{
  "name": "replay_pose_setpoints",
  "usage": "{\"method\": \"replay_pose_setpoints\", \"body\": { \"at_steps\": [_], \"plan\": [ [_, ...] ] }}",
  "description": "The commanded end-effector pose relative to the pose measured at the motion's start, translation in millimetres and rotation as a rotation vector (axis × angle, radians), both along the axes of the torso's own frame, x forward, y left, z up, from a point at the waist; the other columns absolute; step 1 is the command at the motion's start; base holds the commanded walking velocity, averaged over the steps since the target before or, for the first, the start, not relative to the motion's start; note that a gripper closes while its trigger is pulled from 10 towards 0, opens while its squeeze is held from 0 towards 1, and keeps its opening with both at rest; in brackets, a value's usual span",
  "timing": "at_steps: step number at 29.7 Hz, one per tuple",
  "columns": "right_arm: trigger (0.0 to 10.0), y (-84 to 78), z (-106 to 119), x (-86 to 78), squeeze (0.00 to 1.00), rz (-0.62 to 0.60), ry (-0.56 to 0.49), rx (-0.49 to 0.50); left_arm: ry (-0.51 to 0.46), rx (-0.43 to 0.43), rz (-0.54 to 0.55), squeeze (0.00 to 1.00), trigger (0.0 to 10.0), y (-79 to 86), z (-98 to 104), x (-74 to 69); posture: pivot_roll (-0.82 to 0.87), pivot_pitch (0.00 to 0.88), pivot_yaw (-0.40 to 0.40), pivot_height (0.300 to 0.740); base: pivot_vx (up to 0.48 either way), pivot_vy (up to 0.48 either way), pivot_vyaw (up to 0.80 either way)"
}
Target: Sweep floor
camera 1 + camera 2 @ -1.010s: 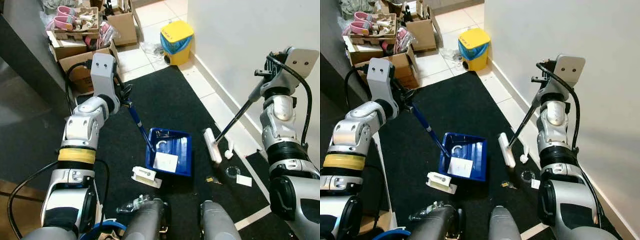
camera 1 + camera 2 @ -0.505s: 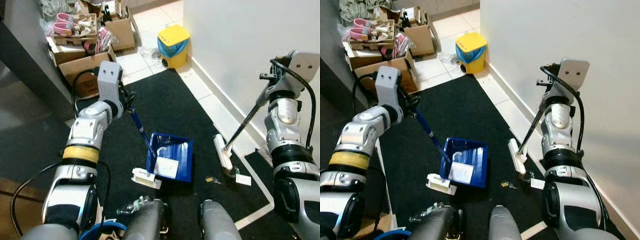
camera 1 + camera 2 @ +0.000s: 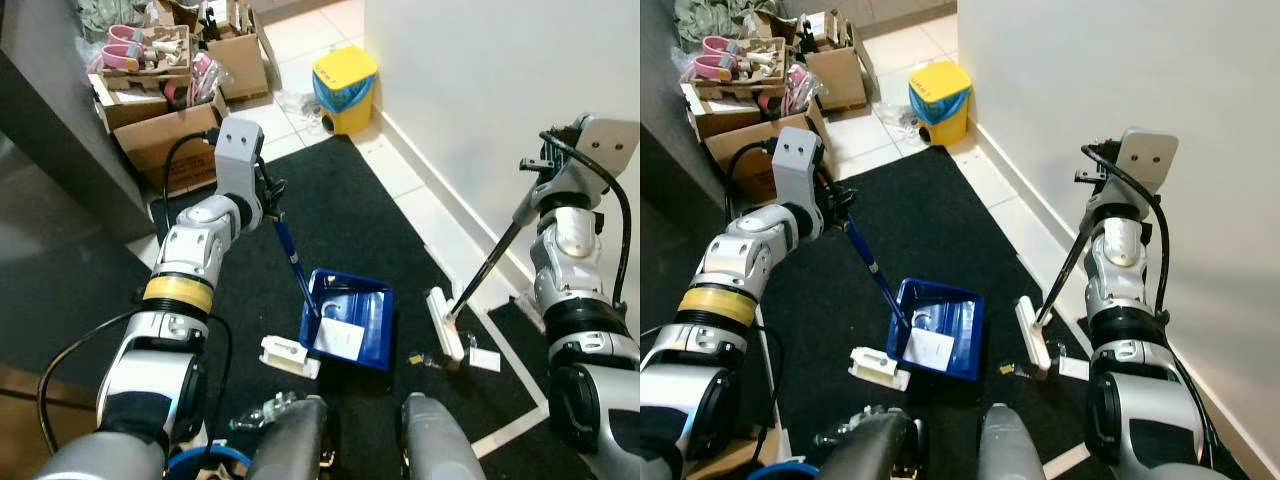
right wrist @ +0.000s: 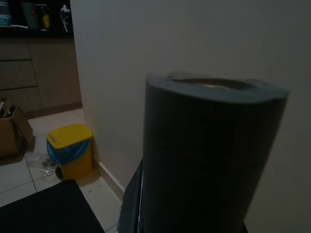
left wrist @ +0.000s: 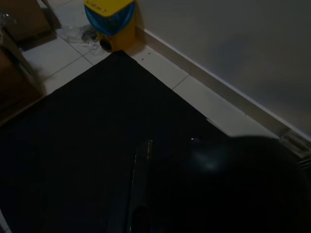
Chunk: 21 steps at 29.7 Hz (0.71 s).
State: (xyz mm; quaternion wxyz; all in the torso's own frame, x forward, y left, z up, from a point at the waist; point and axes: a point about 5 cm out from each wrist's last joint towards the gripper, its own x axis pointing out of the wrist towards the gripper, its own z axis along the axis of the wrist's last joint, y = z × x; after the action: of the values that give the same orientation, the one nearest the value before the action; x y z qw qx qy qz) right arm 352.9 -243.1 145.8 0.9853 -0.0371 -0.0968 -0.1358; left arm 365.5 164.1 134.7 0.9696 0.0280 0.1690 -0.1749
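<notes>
left eye view: the left gripper [image 3: 268, 200] is clamped on the blue handle of the dustpan [image 3: 350, 318], which sits tilted on the black mat [image 3: 340, 215] between the two arms, with a white paper and a pale curved scrap inside it. the right gripper [image 3: 530, 180] is closed around the dark handle of the broom [image 3: 445, 322]; its white head rests at the mat's edge by the pale floor tiles, close to the wall. small bits of litter [image 3: 416, 358] lie between broom head and dustpan, and a white box [image 3: 290, 356] lies just beside the pan's near corner. a yellow bin [image 3: 346, 87] stands at the far corner of the mat, with cardboard boxes [image 3: 165, 140] beyond the left arm.

right eye view: same layout (broom head just apart from the dustpan's right side).

left wrist view: dark; the mat, the bin [image 5: 110, 22] and the wall's skirting can be made out.

right wrist view: a dark cylinder, blurred, stands close in front of the wall, with the bin [image 4: 70, 148] far off.
</notes>
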Motion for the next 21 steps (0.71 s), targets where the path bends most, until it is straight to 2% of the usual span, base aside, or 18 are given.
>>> {"method": "replay_pose_setpoints", "body": {
  "at_steps": [1, 14, 19, 21],
  "plan": [
    [10.0, 2.9, 14.7, 4.0, 0.0, 0.008, -0.063, -0.018, -0.042, -0.008, -0.008, 0.0, 10.0, -0.2, 8.9, 3.4, -0.04, 0.069, 0.081, 0.74, 0.262, -0.398, 0.0],
    [10.0, 5.0, 14.3, 4.8, 0.0, 0.016, -0.062, -0.015, -0.046, -0.013, 0.005, 0.0, 10.0, 2.9, 7.8, 3.6, -0.03, 0.07, 0.078, 0.74, 0.26, -0.389, 0.0],
    [10.0, 4.4, 13.5, 4.3, 0.0, 0.012, -0.06, -0.014, -0.046, -0.01, -0.001, 0.0, 10.0, 2.7, 8.3, 3.5, -0.03, 0.07, 0.08, 0.74, 0.0, -0.311, 0.0],
    [10.0, 4.5, 13.3, 4.1, 0.0, 0.012, -0.06, -0.014, -0.046, -0.016, -0.009, 0.0, 10.0, 1.7, 8.8, 3.0, -0.03, 0.07, 0.08, 0.74, 0.0, 0.0, 0.0]
  ]
}}
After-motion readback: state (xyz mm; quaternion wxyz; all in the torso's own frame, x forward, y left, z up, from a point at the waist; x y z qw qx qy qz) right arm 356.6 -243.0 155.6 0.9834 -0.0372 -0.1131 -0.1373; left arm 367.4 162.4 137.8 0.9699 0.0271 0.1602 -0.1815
